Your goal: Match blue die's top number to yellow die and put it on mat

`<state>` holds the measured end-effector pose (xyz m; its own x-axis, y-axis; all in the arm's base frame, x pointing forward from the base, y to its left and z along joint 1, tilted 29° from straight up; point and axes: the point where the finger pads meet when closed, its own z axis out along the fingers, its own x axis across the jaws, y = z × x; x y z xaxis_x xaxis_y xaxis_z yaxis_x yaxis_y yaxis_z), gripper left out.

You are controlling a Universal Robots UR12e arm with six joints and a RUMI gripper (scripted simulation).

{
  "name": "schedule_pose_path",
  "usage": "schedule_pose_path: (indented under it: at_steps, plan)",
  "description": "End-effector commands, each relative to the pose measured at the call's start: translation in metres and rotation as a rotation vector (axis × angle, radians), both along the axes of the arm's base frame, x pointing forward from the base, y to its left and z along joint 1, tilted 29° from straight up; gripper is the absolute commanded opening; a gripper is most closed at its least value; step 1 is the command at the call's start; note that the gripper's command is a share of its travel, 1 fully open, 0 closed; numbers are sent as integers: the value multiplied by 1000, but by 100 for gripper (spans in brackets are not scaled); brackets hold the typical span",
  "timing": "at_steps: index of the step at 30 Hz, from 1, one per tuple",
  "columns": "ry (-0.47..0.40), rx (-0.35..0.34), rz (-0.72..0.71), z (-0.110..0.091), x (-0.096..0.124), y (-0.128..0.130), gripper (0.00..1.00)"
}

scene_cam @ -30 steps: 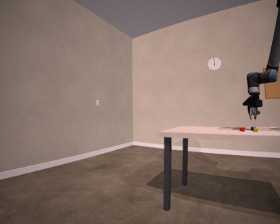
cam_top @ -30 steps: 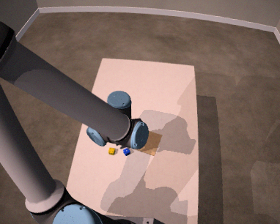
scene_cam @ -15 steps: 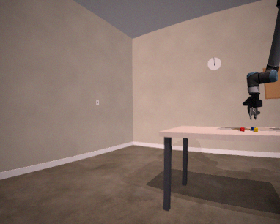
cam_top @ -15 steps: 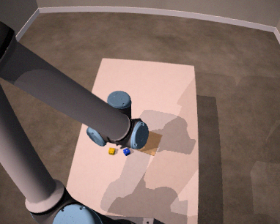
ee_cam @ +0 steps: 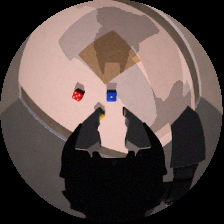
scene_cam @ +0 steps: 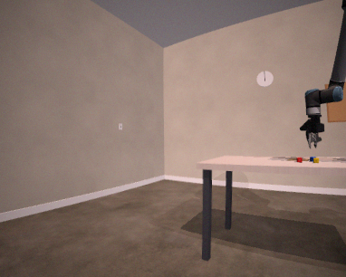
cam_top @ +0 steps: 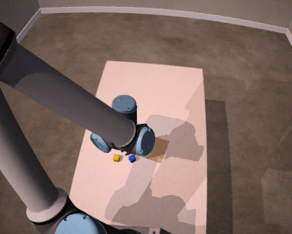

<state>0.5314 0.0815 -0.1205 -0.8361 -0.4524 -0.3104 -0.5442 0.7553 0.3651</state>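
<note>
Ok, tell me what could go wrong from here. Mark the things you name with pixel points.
The yellow die (cam_top: 116, 157) (scene_cam: 316, 160) (ee_cam: 102, 117) sits near the blue die (cam_top: 132, 158) (scene_cam: 312, 158) (ee_cam: 111, 95), so the gripper (scene_cam: 312, 147) (ee_cam: 111, 107) might bump it and change its top number. The blue die is off the brown mat (cam_top: 161, 148) (ee_cam: 95, 54); a short placement could leave it overhanging the edge.

- In the wrist view, the middle die sits on the tabletop.
- The mat lies at its twelve o'clock.
- A second die is at nine.
- A third die is at seven.
</note>
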Motion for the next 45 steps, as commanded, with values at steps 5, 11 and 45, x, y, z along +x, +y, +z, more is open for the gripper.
schedule_pose_path:
  at_steps: [5, 11, 45]
  plan:
    - [-1, 0, 0, 0, 1, 0, 28]
    - [-1, 0, 0, -3, 1, 1, 28]
    - [-1, 0, 0, -39, 3, 20, 28]
